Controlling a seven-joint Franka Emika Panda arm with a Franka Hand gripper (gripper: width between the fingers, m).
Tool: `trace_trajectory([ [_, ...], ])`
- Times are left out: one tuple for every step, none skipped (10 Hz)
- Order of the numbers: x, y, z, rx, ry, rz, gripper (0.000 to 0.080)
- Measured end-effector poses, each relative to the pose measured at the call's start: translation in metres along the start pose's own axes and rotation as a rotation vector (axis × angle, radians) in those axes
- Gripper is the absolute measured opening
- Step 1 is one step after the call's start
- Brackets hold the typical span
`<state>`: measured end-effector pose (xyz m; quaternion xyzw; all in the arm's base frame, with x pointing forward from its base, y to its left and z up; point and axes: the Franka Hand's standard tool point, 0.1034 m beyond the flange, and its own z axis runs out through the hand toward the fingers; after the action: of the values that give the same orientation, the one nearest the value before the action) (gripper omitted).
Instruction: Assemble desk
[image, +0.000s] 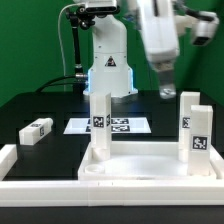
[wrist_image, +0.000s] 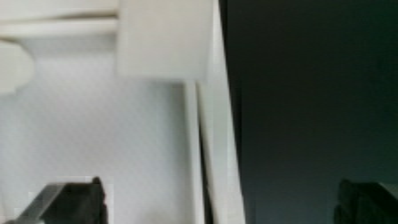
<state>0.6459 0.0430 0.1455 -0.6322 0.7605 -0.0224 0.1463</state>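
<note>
three legs (image: 100, 125) upright in tabletop (image: 150, 172) sockets, apparently seated

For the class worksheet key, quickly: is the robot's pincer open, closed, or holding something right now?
Pincer: open, holding nothing.

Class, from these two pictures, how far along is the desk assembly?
Not done yet: three upright legs stand on the tabletop. In hand: nothing; the tool hangs open above them. Left: a loose leg lies on the black table.
</note>
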Motion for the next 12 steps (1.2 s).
trace_trajectory([
  [-0.001, 0.0, 0.0, -0.001, 0.0, -0.007, 0.0649],
  [0.0, 0.0, 0.0, -0.001, 0.001, -0.006, 0.0649],
  [-0.001, 0.0, 0.001, -0.001, 0.001, -0.007, 0.0649],
  [0.001, 0.001, 0.001, -0.001, 0.002, -0.02, 0.0649],
  [0.017, 0.003, -0.001, 0.009, 0.017, -0.147, 0.0649],
  [0.039, 0.009, -0.011, 0.009, 0.013, -0.271, 0.0649],
  [0.07, 0.013, -0.033, 0.023, 0.009, -0.378, 0.0649],
  [0.093, 0.009, -0.047, 0.037, 0.016, -0.548, 0.0649],
  [0.092, 0.01, -0.044, 0.035, 0.02, -0.556, 0.0649],
  [0.087, 0.011, -0.041, 0.03, 0.018, -0.664, 0.0649],
  [0.09, 0.011, -0.042, 0.03, 0.021, -0.738, 0.0649],
  [0.09, 0.011, -0.042, 0.029, 0.023, -0.804, 0.0649],
])
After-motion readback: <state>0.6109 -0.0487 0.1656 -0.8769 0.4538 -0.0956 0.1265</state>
